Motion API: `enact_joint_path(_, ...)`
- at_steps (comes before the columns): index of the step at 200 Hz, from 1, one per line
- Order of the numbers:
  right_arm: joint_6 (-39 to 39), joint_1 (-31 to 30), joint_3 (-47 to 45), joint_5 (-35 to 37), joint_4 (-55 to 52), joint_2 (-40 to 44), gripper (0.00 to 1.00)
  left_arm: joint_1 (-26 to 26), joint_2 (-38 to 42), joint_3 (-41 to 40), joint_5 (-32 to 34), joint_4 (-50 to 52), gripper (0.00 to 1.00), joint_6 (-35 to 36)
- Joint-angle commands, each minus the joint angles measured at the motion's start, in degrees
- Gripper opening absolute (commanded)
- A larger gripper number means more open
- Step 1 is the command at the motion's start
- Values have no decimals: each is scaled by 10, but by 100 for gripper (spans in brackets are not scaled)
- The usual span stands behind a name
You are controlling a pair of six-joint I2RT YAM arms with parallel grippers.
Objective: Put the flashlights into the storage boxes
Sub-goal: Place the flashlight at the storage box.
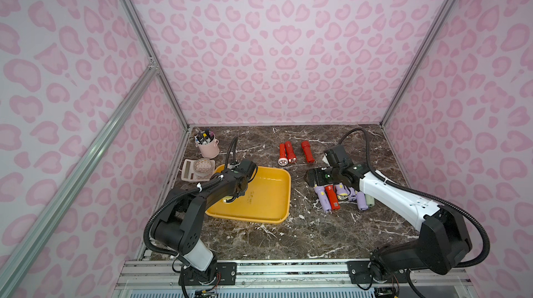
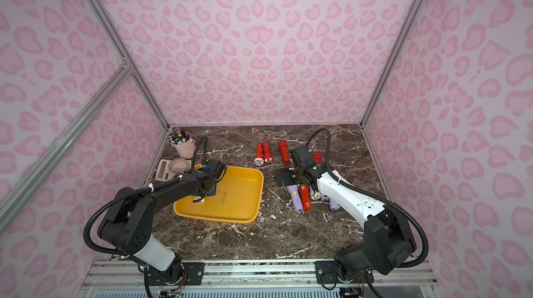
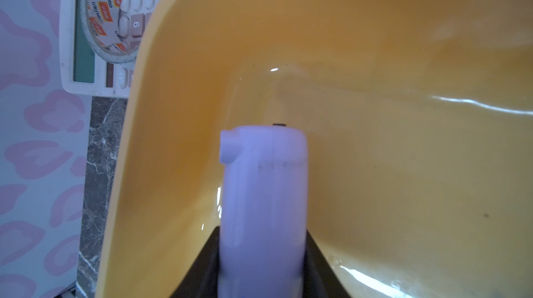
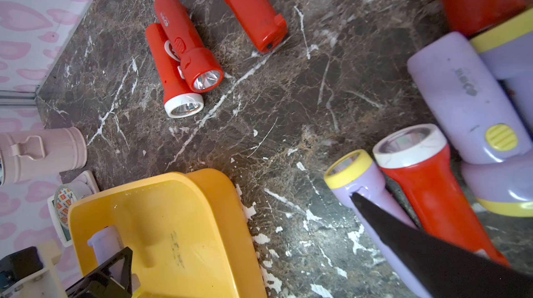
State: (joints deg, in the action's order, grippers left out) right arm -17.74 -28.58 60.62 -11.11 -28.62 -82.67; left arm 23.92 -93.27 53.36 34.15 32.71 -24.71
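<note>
My left gripper [image 3: 261, 241] is shut on a lilac flashlight [image 3: 262, 195], held low inside the yellow storage box [image 1: 288, 195] near its left wall [image 3: 173, 109]. In a top view its silver lens [image 1: 227, 200] peeks out under the arm. The right gripper [image 1: 315, 179] hangs open over a pile of lilac [image 1: 323, 200], red [image 1: 331, 197] and pale green [image 1: 370, 201] flashlights. One black finger [image 4: 432, 253] crosses a lilac one [image 4: 363, 184]. Three red flashlights [image 1: 288, 152] lie further back.
A pink pen cup [image 1: 207, 146] stands at the back left corner. In front of it, beside the box, a beige calculator [image 1: 190, 171] carries a tape roll [image 1: 203, 166]. Patterned walls close in the marble table [image 1: 288, 233] on three sides.
</note>
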Motion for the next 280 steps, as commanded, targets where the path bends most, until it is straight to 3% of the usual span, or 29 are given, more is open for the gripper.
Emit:
enact_joint_path(1,7,6,1,6,3,-7,99,-9,-11,9,24,-4,22,18)
enact_joint_path(55,13,6,36,2,-10,-38,99,-14,-68,32,27,-7,26,43)
enact_joint_path(70,15,6,42,2,-13,-45,100,-15,-75,38,42,-3,35,41)
enact_joint_path(78,15,6,46,1,-14,-47,100,-16,-73,36,46,-4,45,39)
enact_joint_path(116,17,6,54,6,-21,-53,99,-19,-59,35,65,3,53,30)
enact_joint_path(165,21,6,63,7,-30,-59,99,-5,-39,57,73,43,54,16)
enact_joint_path(194,24,7,69,9,-34,-54,100,23,-13,109,75,88,55,16)
enact_joint_path(241,24,22,64,8,-32,-35,99,34,-13,233,-71,61,61,20)
enact_joint_path(280,25,31,49,4,-30,-8,100,42,-111,384,-164,48,61,9)
